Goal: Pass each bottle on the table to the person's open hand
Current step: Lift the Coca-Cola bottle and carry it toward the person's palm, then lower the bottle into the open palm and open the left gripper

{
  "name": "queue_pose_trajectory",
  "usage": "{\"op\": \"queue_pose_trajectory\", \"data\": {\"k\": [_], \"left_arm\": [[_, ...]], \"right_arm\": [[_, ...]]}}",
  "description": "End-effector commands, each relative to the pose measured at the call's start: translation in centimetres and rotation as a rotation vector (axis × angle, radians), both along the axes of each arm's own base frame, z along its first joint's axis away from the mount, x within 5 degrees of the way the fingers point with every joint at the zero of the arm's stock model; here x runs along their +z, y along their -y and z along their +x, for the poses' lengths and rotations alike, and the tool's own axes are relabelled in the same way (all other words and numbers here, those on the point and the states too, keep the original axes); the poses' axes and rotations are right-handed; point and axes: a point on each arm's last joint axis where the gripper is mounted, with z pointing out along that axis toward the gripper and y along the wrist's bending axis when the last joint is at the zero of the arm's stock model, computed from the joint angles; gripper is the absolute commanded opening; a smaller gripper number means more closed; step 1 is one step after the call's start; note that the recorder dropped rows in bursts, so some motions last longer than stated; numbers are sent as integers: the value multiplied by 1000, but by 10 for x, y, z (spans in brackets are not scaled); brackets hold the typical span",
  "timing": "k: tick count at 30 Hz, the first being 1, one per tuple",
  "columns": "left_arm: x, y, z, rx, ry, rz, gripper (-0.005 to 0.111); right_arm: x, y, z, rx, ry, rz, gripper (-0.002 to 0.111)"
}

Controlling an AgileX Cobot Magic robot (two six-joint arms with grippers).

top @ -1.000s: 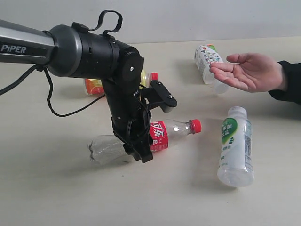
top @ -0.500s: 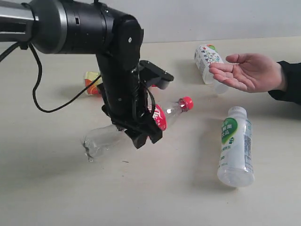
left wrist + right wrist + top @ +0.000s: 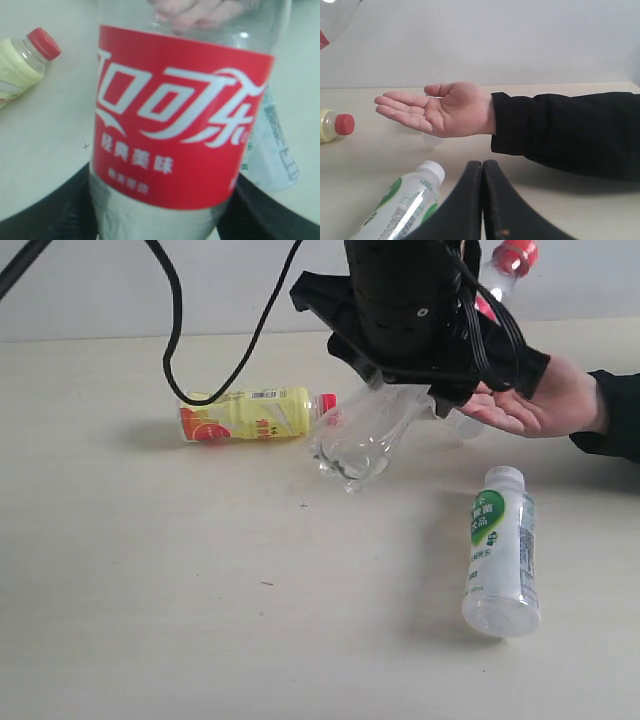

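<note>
Clear bottle (image 3: pixel 365 435), clamped by left gripper (image 3: pixel 157 217), should be lowered onto the person's hand (image 3: pixel 437 110), spread flat palm-up, and released only once resting there.

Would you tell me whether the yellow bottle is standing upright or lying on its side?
Lying on its side: the yellow bottle rests lengthwise on the table, red cap pointing sideways.

- The place looks like a robot test lab, not a home or a shop.
- A plain pale table (image 3: pixel 150 620) stands against a blank grey wall (image 3: pixel 80 300).
- A black robot arm (image 3: pixel 400 290) trailing a loose cable (image 3: pixel 174 320) holds a clear bottle (image 3: pixel 365 435) above the table.
- A yellow bottle (image 3: pixel 245 413) and a white bottle (image 3: pixel 500 550) lie on the table, and a person's open hand (image 3: pixel 545 400) reaches in.
</note>
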Motion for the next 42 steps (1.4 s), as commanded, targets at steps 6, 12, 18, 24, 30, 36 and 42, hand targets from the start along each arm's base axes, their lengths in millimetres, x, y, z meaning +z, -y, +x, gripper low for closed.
{"op": "queue_pose_trajectory", "data": {"k": [6, 12, 18, 24, 30, 36, 42], "left_arm": [[10, 4, -9, 33, -71, -84, 0], [3, 12, 13, 217, -26, -231, 0], [-24, 25, 47, 307, -27, -332, 0], [-50, 49, 73, 356, -106, -519, 0], [-61, 62, 98, 413, -186, -709, 0], [-76, 65, 117, 491, -269, -853, 0], [-95, 64, 128, 531, -279, -888, 0]], "right_arm": [[-1, 1, 0, -7, 3, -10, 0], [-1, 1, 0, -7, 3, -10, 0], [-1, 1, 0, -7, 3, -10, 0], [-1, 1, 0, -7, 3, -10, 0], [-1, 1, 0, -7, 4, -8, 0], [-1, 1, 0, -8, 6, -7, 0], [-1, 1, 0, -8, 6, -7, 0]]}}
